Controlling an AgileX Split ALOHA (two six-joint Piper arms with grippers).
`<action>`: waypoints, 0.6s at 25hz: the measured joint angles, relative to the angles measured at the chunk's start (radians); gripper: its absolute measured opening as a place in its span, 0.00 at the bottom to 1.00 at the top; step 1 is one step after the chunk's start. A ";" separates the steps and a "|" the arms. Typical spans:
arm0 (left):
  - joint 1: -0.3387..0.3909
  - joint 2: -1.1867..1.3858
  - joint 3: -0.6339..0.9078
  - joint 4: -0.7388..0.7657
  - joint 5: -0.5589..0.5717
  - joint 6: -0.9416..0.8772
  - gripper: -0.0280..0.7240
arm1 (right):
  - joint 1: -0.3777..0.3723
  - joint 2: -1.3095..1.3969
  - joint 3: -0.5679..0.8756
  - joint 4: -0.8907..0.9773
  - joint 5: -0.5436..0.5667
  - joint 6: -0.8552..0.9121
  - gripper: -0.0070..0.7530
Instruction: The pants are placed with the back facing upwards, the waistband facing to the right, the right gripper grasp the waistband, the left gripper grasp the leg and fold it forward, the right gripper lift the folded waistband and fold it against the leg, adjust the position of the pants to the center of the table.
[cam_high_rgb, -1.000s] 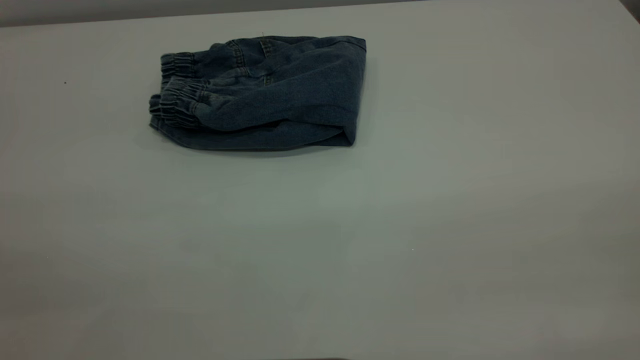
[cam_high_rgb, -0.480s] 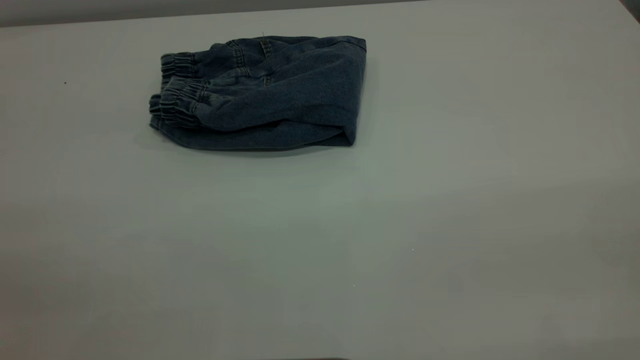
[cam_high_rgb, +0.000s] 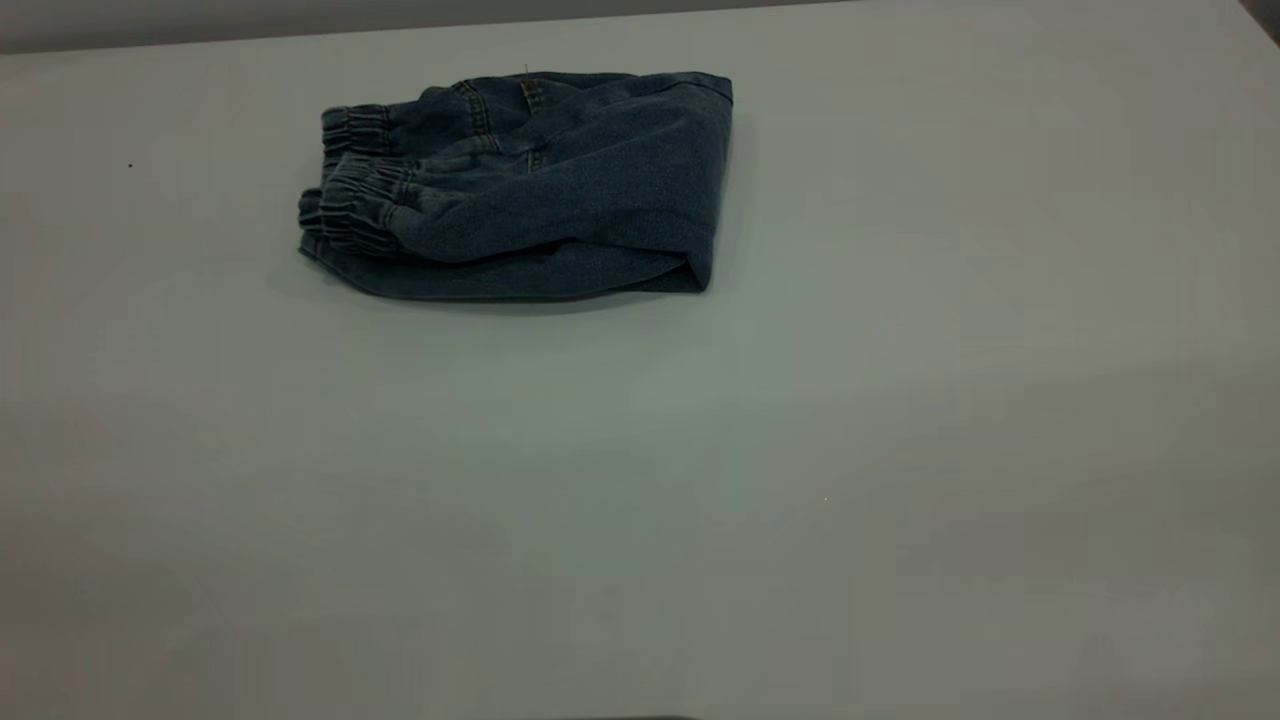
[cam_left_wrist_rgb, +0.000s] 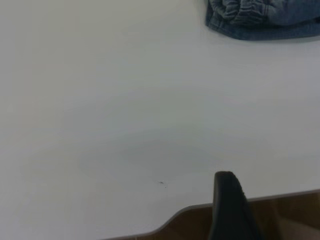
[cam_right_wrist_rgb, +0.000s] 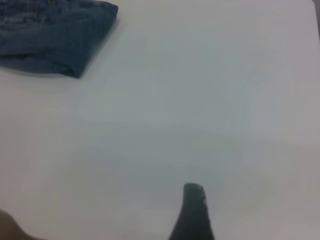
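The pants (cam_high_rgb: 520, 185) lie folded into a compact blue denim bundle on the table (cam_high_rgb: 700, 450), at the far side and left of centre. The gathered waistband (cam_high_rgb: 355, 200) sits at the bundle's left end, and a smooth fold forms the right end. The leg is hidden inside the fold. Neither gripper shows in the exterior view. In the left wrist view a dark part of my left gripper (cam_left_wrist_rgb: 227, 200) hangs over the table's edge, far from the pants (cam_left_wrist_rgb: 265, 22). My right gripper (cam_right_wrist_rgb: 192, 212) hovers over bare table, well away from the pants (cam_right_wrist_rgb: 50, 37).
The table's near edge (cam_left_wrist_rgb: 150, 231) with brown floor beyond shows in the left wrist view. The table's far edge (cam_high_rgb: 640, 18) runs just behind the pants. Bare tabletop spreads to the front and right of the bundle.
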 joint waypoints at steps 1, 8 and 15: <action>0.000 0.000 0.000 0.000 0.000 0.000 0.54 | 0.000 0.000 0.000 -0.019 -0.001 0.014 0.66; 0.000 0.000 0.000 0.000 0.000 0.001 0.54 | 0.055 0.000 0.000 -0.182 -0.014 0.165 0.66; 0.000 0.000 0.000 0.000 0.000 0.001 0.54 | 0.146 0.000 0.000 -0.208 -0.015 0.203 0.66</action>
